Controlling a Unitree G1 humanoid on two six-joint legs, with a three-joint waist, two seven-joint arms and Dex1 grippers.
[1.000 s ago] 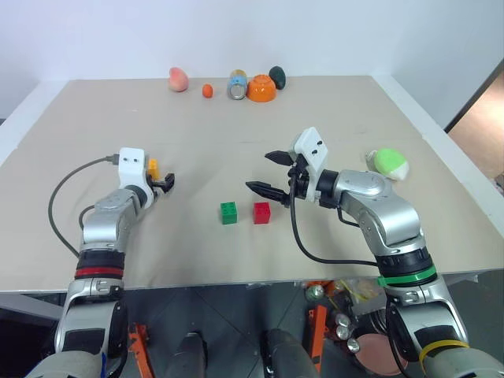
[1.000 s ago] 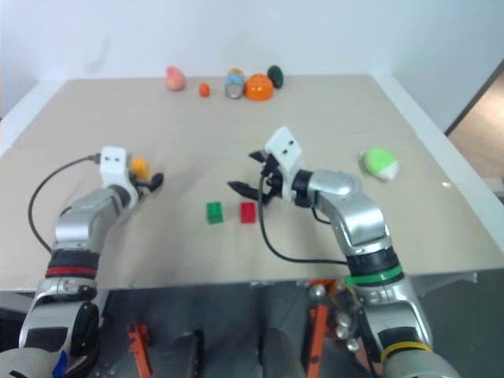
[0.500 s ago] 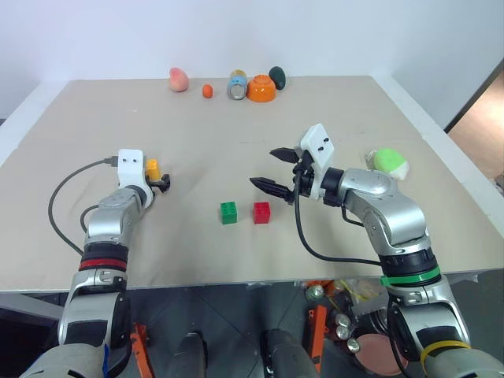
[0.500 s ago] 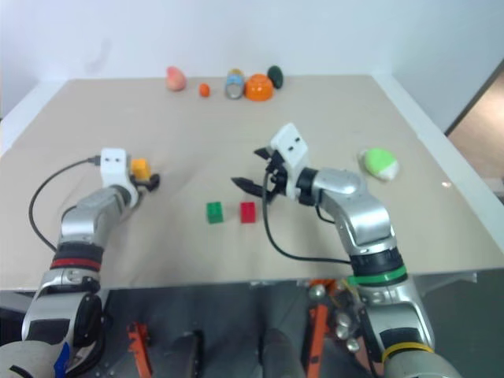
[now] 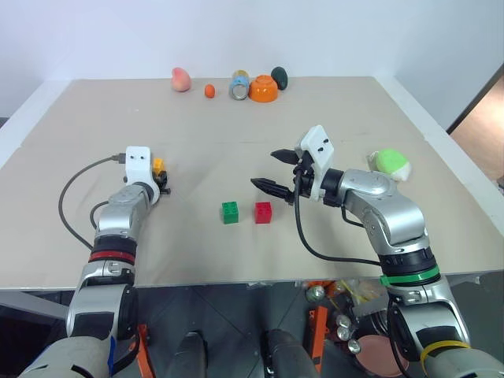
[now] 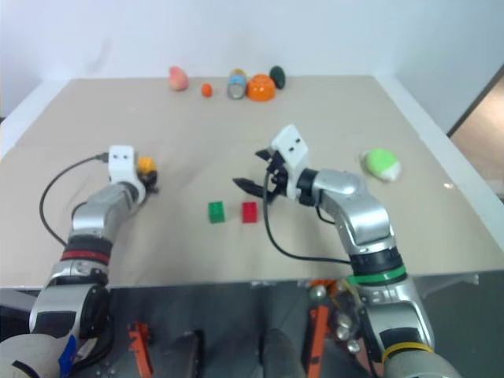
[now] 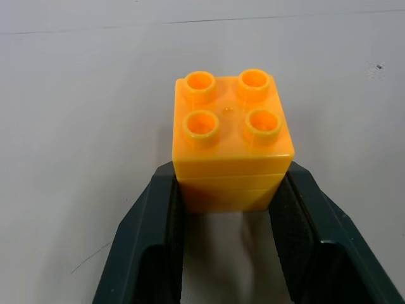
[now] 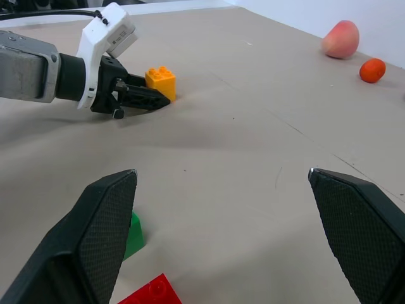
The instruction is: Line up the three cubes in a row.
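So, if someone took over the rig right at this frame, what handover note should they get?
Left gripper: shut on the yellow cube, which sits on the table on the robot's left.
Right gripper: open, holding nothing, hovering above the table just right of the other two cubes.
Green cube and red cube: side by side near the table's front middle, a small gap between them.
Done: green and red already form a short row; yellow is gripped.
Left: carry the yellow cube over, set it in line with that pair, probably beside the green one, and release.
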